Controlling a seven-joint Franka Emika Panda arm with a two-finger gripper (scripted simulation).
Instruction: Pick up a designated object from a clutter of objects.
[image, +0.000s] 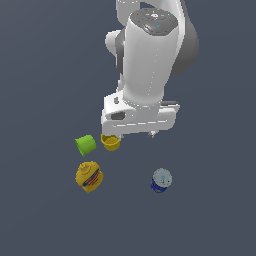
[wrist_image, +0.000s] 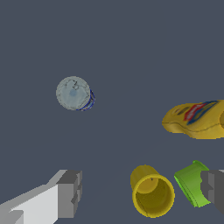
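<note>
The blue can (image: 161, 180) stands alone on the surface (image: 45, 75) — well apart from the yellow cup (image: 110, 142), green cup (image: 85, 145) and yellow bottle (image: 89, 176). The jaws are apart, holding nothing.

The blue can (image: 161, 181) has a pale silvery top that looks like dull metal, faintly mottled, above a printed label wall — in the wrist view its lid (wrist_image: 72, 92) shows no sharp glint. The yellow cup (wrist_image: 151, 191) and green cup (image: 86, 144) look like smooth plain plastic with a soft sheen, and the squat yellow bottle (image: 89, 176) has a smooth skin with a printed red label. The arm's shell (image: 147, 60) is smooth satin white, its fingers (wrist_image: 70, 192) matt grey — the counter (image: 45, 75) is flat, matt slate with no texture.
</note>
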